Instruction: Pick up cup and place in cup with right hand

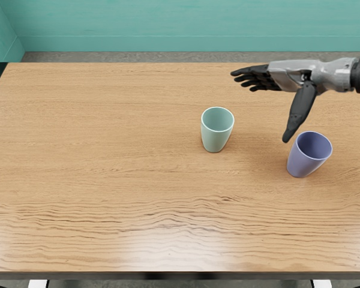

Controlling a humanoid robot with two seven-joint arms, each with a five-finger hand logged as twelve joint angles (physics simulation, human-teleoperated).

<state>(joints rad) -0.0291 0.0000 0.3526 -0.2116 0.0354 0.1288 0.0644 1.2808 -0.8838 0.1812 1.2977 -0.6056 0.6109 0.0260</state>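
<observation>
My right hand (pixel 263 108) comes in from the right edge in the head view, its fingers stretched out to the left and the thumb pointing down toward the front. It is open and holds nothing. The purple cup (pixel 300 163) stands upright on the table at the right, just in front of the thumb tip; whether they touch I cannot tell. Left of it, near the middle, the mint green cup (pixel 215 141) stands upright, apart from the hand. The left hand is out of view.
The wooden table (pixel 108 156) fills most of the view, its front edge along the bottom of the picture. A teal wall (pixel 180 27) rises behind its back edge.
</observation>
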